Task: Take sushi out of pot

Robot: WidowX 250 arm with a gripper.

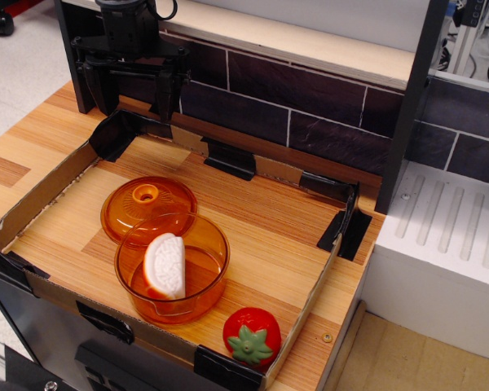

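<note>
Up in the upper left of the frame, the gripper [140, 85] hangs above the back edge of the cardboard-walled tray [45, 191], its two dark fingers pointing down with a clear gap between them and nothing held. It is well apart from the pot [173, 269], which sits in the lower left-centre of the frame on the wooden surface. The sushi [165, 266] is inside the pot, a white half-moon piece with a ridged face and an orange-red edge, leaning on its side against the pot's left inner wall and floor. An orange lid [147, 204] with a hole in its knob lies just behind the pot, its rim overlapped by the pot's far wall as seen from this angle. A red strawberry [252, 336] with green leaves rests near the tray's front right corner, just beside the pot but not touching it. As far as can be judged, none of the task is done: the sushi has not been grasped or lifted, so the approach, the grip, the lift clear of the pot wall and the placing outside all remain.
</note>
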